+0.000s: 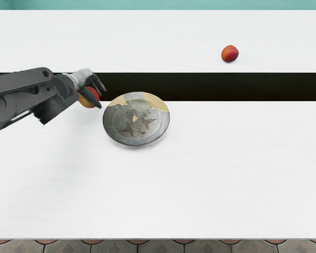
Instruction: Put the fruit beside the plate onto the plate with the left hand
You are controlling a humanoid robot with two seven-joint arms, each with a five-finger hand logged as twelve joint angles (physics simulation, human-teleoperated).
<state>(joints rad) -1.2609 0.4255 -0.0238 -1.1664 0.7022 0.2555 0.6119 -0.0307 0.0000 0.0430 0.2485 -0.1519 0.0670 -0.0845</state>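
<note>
The white bench [200,179] fills most of the head view. A dark gap [226,87] runs across it and separates the near surface from a far white surface [147,42]. A strip of tiled floor [158,246] shows along the bottom edge.

The left arm [21,95], dark grey, comes in from the picture's left edge and reaches rightward along the rear edge of the near surface.

A round grey plate [111,126], worn, with a yellowish patch on its far rim, lies on the near surface just right of the arm's end, and nothing lies on it.

The left hand [87,87] sits just left of the plate. Its dark fingers [99,83] curl down over a red-and-yellow fruit [87,98] and clasp it from above. This fruit is close beside the plate's left rim, not over the plate. Whether it rests on the bench or is lifted clear cannot be told.

A second fruit [229,53], red-orange, lies alone on the far surface, well apart from the plate.
</note>
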